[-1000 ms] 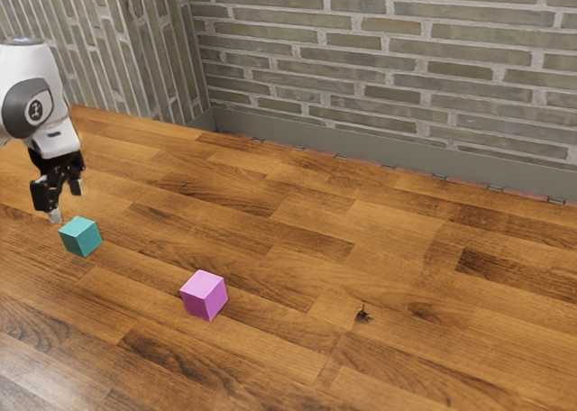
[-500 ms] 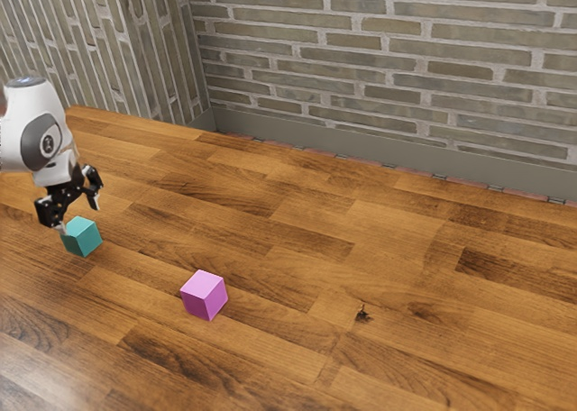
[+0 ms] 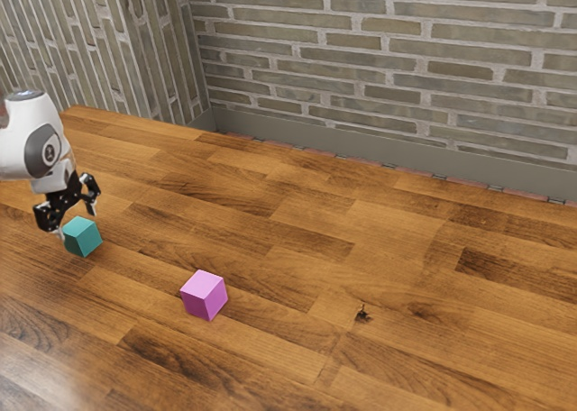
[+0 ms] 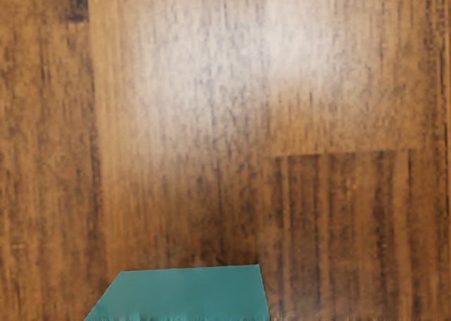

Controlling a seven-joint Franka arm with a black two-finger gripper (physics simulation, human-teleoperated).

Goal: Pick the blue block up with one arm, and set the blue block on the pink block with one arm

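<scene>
1 gripper point(image 3: 68, 211) hung with fingers spread wide right over 1 blue block point(image 3: 82, 236) (rendered teal), not clamping it, with the block flat on the wood table point(image 3: 379, 240) at the exterior view's left, well apart from 1 pink block point(image 3: 204, 294) toward the right.
</scene>
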